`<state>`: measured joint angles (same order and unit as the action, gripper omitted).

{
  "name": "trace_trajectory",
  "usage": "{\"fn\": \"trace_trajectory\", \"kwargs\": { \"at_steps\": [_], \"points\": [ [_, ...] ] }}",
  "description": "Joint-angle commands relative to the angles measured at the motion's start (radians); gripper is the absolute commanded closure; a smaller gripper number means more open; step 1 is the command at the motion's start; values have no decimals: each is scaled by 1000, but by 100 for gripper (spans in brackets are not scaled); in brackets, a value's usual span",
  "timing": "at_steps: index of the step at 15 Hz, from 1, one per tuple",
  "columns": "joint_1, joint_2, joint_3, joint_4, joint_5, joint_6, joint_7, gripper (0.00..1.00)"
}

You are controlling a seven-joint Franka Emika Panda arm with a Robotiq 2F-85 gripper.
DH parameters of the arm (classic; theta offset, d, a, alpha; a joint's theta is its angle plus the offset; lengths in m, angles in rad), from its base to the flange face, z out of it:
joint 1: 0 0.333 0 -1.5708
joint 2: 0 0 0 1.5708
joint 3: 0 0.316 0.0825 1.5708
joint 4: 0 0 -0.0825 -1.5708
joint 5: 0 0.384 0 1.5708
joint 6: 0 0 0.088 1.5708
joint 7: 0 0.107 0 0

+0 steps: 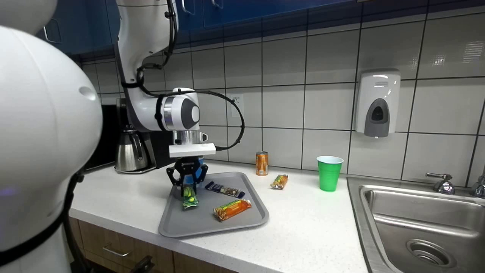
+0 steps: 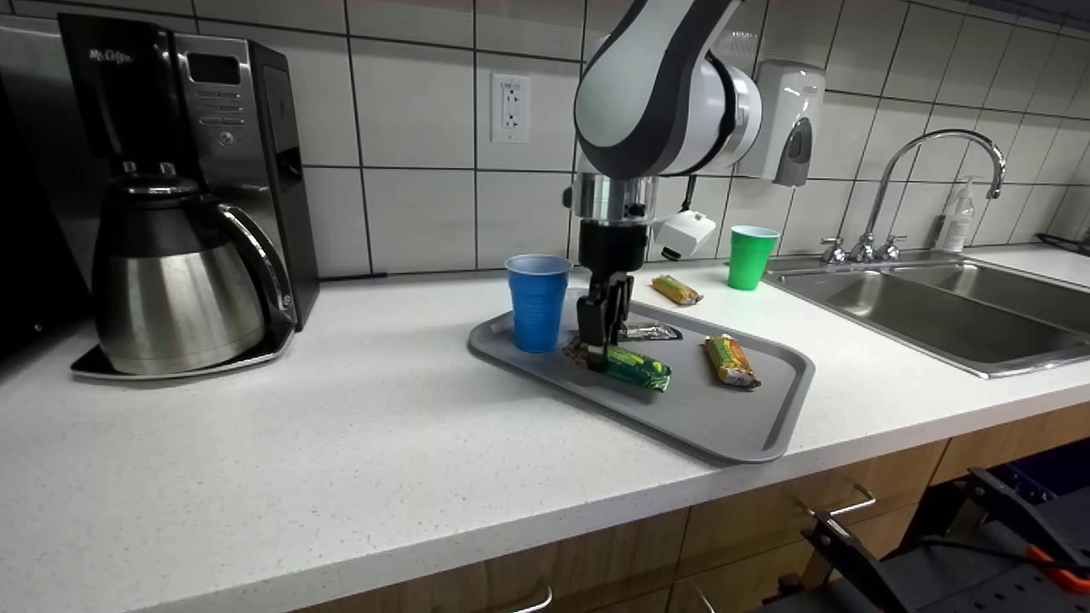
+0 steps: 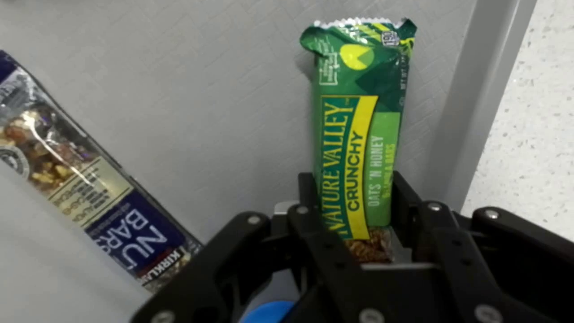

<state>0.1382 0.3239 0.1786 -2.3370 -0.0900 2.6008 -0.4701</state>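
A: Here you are, over the gray tray, and your gripper is grasping the green granola bar, a finger against each long side, pinching across its width.

B: Mind that axis! The bar sits right between your fingertips, its length running crosswise to your squeeze. One end points toward the front edge of the counter, the other roughly back at the blue cup, which stands near it on the tray.

A: Only one arm in play, yours, and its fingers point down. What else is close?

B: To one side, apart from you, the nut bar lies aslant; the orange-wrapped bar is farther off on the tray.

A: And what can't you see?

B: In the wrist view your own gripper covers the bar's near end, and the cup is just a blue sliver at the bottom. The nut bar is cut off by the left edge and overlapped by a pale blur I can't name.

A: Underneath?

B: Both exterior views leave it open: you can't tell whether the bar touches the tray.
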Motion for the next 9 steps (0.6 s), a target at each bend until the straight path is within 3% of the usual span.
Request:
{"fn": "trace_trajectory", "kwargs": {
  "at_steps": [1,9],
  "points": [
    [19,-48,19,2,-33,-39,62,84],
    [93,-39,38,47,-62,-58,153,84]
  ]
}}
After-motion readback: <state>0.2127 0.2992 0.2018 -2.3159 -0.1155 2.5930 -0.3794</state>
